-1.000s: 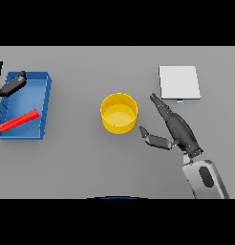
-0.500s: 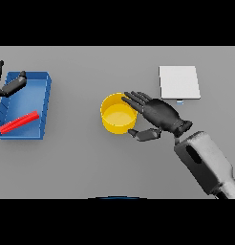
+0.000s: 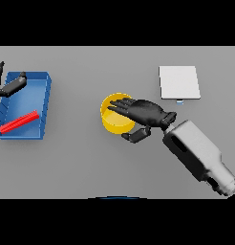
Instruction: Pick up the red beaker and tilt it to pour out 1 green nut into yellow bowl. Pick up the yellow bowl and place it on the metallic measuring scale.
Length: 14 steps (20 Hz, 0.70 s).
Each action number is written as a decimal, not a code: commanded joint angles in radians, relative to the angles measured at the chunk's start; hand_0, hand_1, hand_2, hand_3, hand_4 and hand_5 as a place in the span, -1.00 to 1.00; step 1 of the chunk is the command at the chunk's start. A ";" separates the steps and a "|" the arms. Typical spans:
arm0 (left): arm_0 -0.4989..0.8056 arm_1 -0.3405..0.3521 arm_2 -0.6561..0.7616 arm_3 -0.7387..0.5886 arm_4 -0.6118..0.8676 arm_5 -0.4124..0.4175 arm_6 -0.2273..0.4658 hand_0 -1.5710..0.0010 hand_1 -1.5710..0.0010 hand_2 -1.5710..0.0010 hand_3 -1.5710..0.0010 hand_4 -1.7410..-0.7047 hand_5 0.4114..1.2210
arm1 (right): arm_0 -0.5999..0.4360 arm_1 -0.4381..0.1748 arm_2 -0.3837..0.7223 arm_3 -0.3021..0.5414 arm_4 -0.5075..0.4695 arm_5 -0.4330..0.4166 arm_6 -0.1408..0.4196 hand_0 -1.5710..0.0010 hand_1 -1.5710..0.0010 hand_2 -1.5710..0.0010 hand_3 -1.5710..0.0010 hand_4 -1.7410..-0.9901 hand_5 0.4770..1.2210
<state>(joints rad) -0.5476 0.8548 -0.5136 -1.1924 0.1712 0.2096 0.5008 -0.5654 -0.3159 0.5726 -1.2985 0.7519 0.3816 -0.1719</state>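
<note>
At table centre: a yellow bowl [image 3: 115, 122] sits upright on the grey table [image 3: 90, 162], and every place below is given from it.
Yellow bowl: round, its rim toward the right partly covered by dark fingers; whether anything lies inside cannot be told.
Right hand [image 3: 147, 112]: lies over the bowl's right half, fingers reaching leftward across the rim and the thumb curled below at the bowl's lower right, so the bowl's wall sits between thumb and fingers; whether they touch it cannot be told.
Right arm: white and grey forearm [image 3: 198, 155] runs from the hand down to the lower right of the bowl.
Measuring scale [image 3: 179, 82]: pale square plate, flat on the table up and to the right of the bowl, apart from it and just beyond the hand's wrist.
Blue tray [image 3: 45, 105]: well to the left of the bowl, with raised walls.
Red object [image 3: 19, 121]: long and thin, lying slantwise inside the tray; its shape reads as a bar, not clearly a beaker.
Left hand [image 3: 9, 86]: far left of the bowl, over the tray's upper left corner, fingers loosely spread and holding nothing.
</note>
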 commanded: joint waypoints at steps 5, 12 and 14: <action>-0.014 0.000 -0.001 0.014 -0.003 -0.013 -0.017 1.00 1.00 1.00 1.00 0.83 -0.20 | -0.063 0.031 0.033 0.094 0.017 0.041 -0.006 1.00 1.00 1.00 1.00 0.26 -0.46; 0.015 0.021 0.006 -0.016 0.005 -0.004 -0.022 1.00 1.00 1.00 1.00 0.82 -0.20 | -0.121 0.038 0.073 0.179 0.048 0.090 -0.003 1.00 1.00 1.00 1.00 0.16 -0.43; 0.002 0.012 0.001 -0.001 -0.002 -0.003 -0.004 1.00 1.00 1.00 1.00 0.83 -0.21 | -0.120 0.042 0.084 0.179 0.055 0.092 0.003 1.00 1.00 1.00 1.00 0.16 -0.37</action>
<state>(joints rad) -0.5457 0.8669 -0.5122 -1.1934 0.1693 0.2067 0.4986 -0.6859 -0.2741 0.6563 -1.1196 0.8073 0.4737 -0.1686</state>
